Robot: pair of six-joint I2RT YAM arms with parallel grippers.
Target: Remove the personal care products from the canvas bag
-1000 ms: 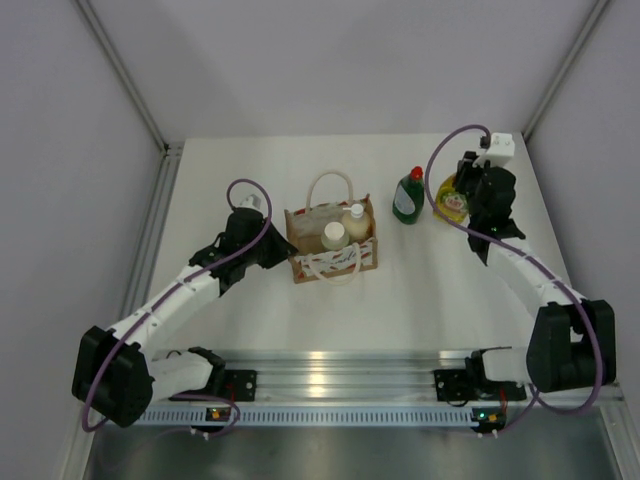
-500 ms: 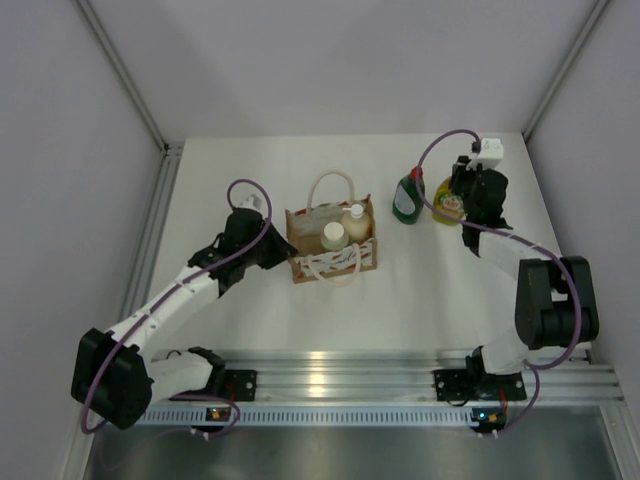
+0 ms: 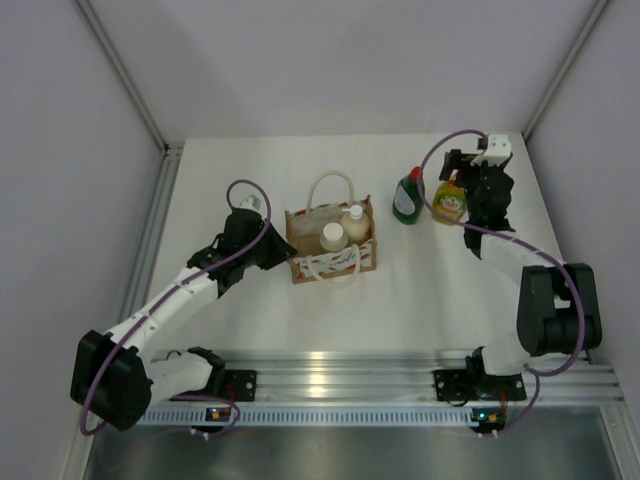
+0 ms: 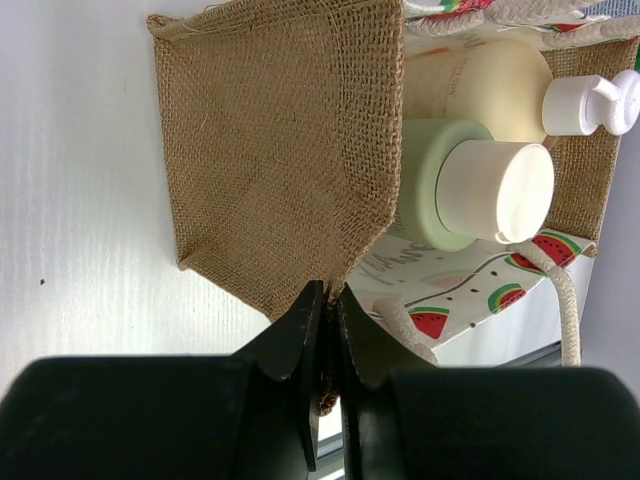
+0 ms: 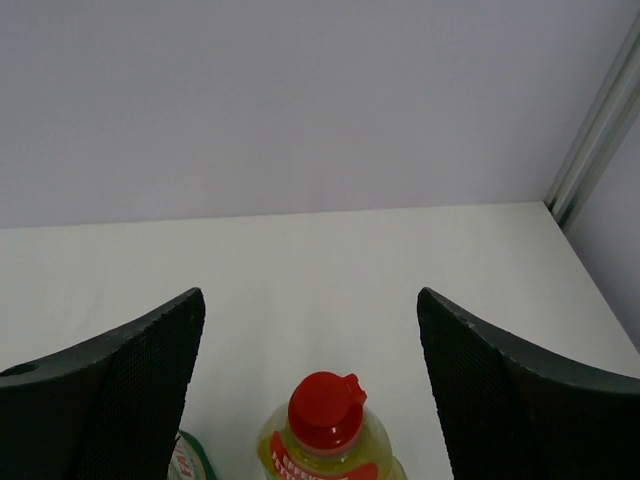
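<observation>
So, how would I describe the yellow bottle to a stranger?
On the table's far right side, away from the bag, two red-capped bottles stand by the right gripper. The yellow bottle is the right one; only its body is yellow, the green bottle beside it being dark.

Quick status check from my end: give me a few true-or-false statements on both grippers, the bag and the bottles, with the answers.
1. The right gripper is open, straddling the yellow bottle without touching it. True.
2. The yellow bottle has no cap. False: its red cap is on.
3. The left gripper is shut on the edge of the canvas bag. True.
4. All four bottles are out of the canvas bag. False: the cream pump bottle and the pale green cylinder are inside it.
</observation>
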